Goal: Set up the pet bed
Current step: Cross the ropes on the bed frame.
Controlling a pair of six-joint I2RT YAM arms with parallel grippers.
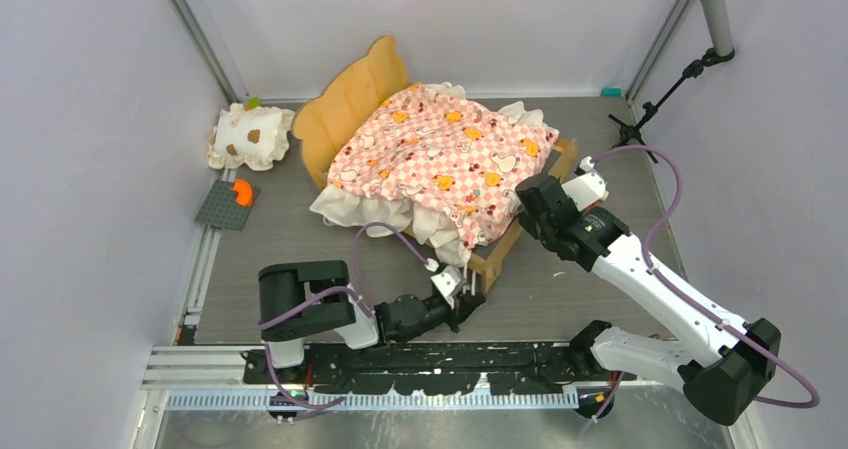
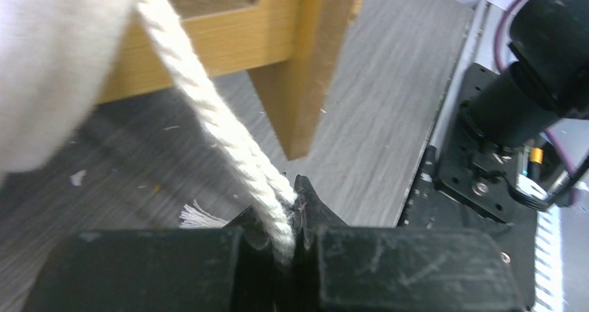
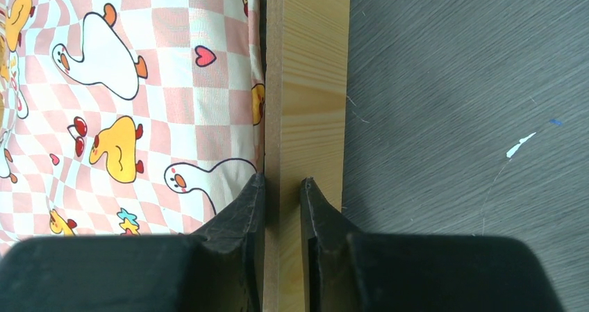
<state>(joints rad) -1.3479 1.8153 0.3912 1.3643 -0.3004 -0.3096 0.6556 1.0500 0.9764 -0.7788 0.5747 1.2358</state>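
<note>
Your left gripper (image 2: 281, 213) clamps a white cord (image 2: 208, 110), arm folded low; your right gripper (image 3: 283, 181), arm outstretched, pinches the pet bed (image 3: 312, 83).

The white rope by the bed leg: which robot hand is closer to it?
Left. The left gripper is shut right on the rope, beside the corner leg. The right gripper is away on the pet bed's side rail, gripping the wood.

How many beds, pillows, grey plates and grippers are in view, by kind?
Pet bed: 1
Pillow: 1
Grey plate: 1
Grippers: 2 (left gripper, right gripper)
Total: 5
</note>
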